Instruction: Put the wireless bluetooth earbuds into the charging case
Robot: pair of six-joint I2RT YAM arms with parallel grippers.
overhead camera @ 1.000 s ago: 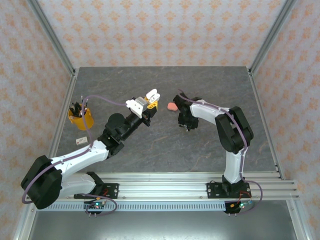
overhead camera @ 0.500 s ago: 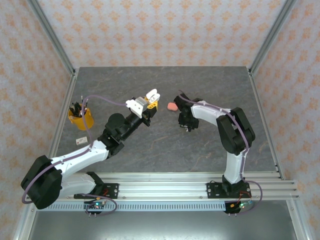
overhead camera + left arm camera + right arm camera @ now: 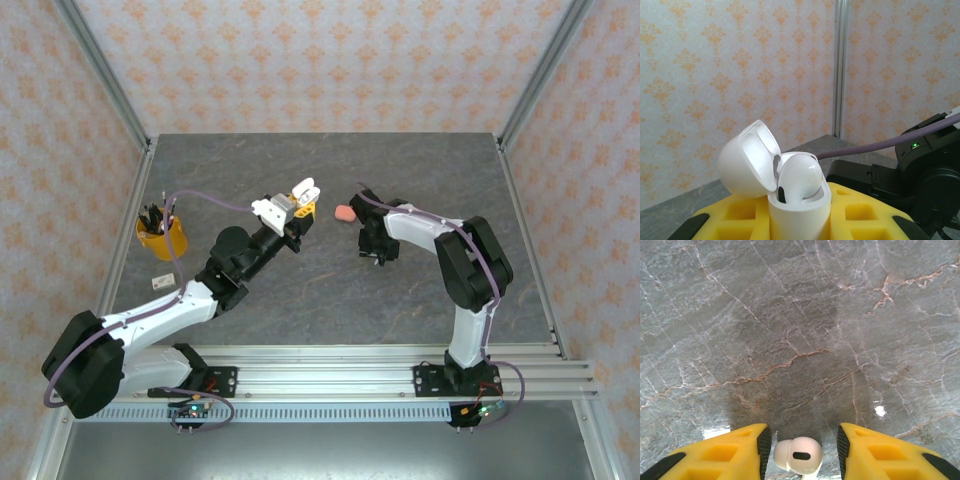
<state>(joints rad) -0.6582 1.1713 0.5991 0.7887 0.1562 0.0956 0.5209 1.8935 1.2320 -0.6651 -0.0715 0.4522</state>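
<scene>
We see the left gripper (image 3: 299, 204), above the bench's (image 3: 330, 300) middle, clamped on the white charging case (image 3: 799, 212), lid open, one white earbud (image 3: 801, 176) in its mouth. Just right, the right gripper's (image 3: 801, 439) jaws stand narrowly parted around a second white earbud (image 3: 799, 456), with a gap on each side.

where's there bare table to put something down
Bare: the far strip of table behind the case and the pink block; the right side past the right arm; the near middle between the arms. Crowded: the centre, where the held white case and small pink block are close; the left edge has the pen cup.
</scene>
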